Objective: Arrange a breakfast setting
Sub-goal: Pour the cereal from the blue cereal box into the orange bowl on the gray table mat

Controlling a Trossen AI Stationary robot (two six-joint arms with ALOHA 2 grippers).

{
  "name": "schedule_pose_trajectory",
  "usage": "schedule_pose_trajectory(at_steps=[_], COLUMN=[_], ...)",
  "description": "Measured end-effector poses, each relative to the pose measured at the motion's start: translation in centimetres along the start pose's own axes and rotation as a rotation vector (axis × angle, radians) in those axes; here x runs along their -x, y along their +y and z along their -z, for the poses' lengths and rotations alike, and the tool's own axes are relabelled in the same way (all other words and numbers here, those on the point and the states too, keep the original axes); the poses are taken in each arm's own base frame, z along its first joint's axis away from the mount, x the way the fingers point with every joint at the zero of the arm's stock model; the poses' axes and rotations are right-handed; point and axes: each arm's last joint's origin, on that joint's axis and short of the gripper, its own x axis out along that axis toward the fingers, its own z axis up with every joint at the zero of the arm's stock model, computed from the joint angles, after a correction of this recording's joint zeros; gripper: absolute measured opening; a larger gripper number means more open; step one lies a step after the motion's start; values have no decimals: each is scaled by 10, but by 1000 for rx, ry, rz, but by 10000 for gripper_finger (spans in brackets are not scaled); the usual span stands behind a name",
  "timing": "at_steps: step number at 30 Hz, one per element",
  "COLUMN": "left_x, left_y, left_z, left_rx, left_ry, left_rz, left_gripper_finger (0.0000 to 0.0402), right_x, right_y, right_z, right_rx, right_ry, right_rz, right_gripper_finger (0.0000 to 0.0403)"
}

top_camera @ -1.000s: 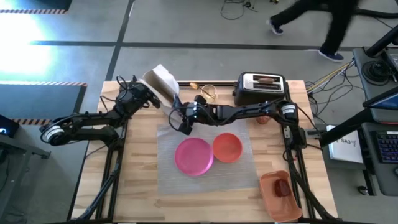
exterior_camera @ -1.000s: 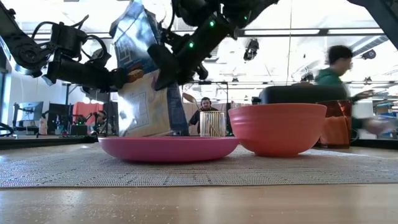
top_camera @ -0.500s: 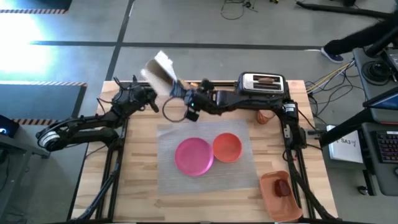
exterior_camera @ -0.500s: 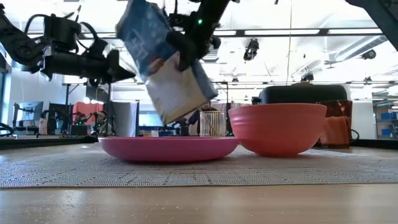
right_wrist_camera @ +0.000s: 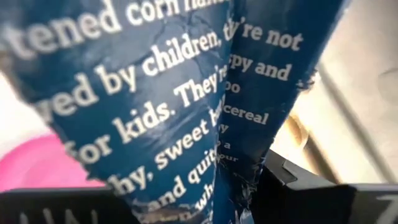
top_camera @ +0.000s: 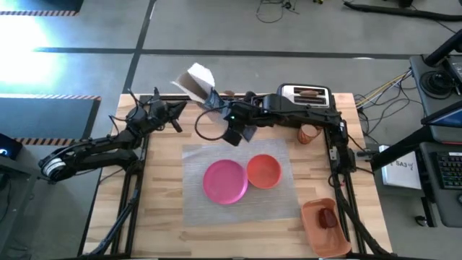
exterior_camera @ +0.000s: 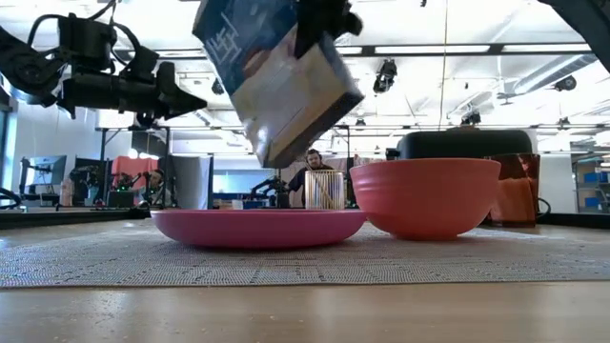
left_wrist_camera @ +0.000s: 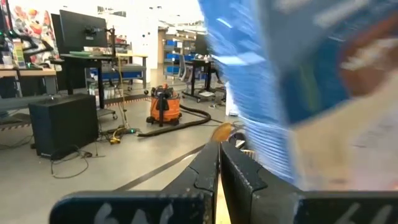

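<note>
My right gripper (top_camera: 215, 107) is shut on a blue and white cereal box (top_camera: 196, 81), held in the air over the table's far part; the box also shows in the low view (exterior_camera: 276, 76). My left gripper (top_camera: 175, 108) is shut and empty, a little to the left of the box (left_wrist_camera: 219, 168). A pink plate (top_camera: 225, 180) and an orange bowl (top_camera: 264, 171) rest side by side on the grey placemat (top_camera: 285, 198). A toast slice (top_camera: 310, 92) sticks out of the toaster. A red apple (top_camera: 328, 218) lies in the orange tray. My right gripper pinches the cereal box between its two fingers, on a blue printed wall that is creased inward beside them (right_wrist_camera: 230, 162). The fingers come from the table's right side. The box is lifted clear of the table and tilted, its open white flaps (top_camera: 202, 74) toward the far left.
The black-and-silver toaster (top_camera: 303, 101) stands at the far edge, right of the box. The orange tray (top_camera: 325, 224) sits at the near right corner. A small brownish cup (top_camera: 307, 136) stands under my right arm. Bare wood lies left of and in front of the placemat.
My right gripper has carried the cereal box up and toward the table's far edge, away from the plate, and the box has tipped from nearly upright to slanted. My left gripper, close against the box a second ago, now stands apart from it to the left.
</note>
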Motion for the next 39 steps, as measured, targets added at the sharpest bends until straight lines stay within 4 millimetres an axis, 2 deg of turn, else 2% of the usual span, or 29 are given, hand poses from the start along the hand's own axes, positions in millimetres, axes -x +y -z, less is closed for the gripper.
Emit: schedule_pose_trajectory(at_steps=[4, 9, 13, 17, 21, 30, 36, 39], left_x=[0, 0, 0, 0, 0, 0, 0, 0], left_y=[0, 0, 1, 1, 1, 0, 0, 0], left_z=[1, 2, 6, 10, 8, 2, 1, 1], left_rx=[2, 3, 23, 43, 67, 110, 147, 174], left_ry=[9, 20, 60, 91, 76, 18, 11, 8], left_rz=[-3, -5, -10, -13, -14, -7, -6, -6], left_gripper_finger=[0, 0, 0, 0, 0, 0, 0, 0], right_x=[16, 31, 46, 69, 88, 123, 143, 152], right_y=[2, 9, 23, 26, 32, 64, 93, 103], right_z=[11, 31, 32, 41, 45, 68, 89, 99], right_rx=[-106, -234, -341, -417, -505, -569, -591, -646], right_ry=[116, 267, 270, 305, 257, 322, 444, 466], right_rz=[-59, -30, -164, -198, -214, -306, -397, -383], right_gripper_finger=[111, 111, 111, 111, 111, 111, 111, 111])
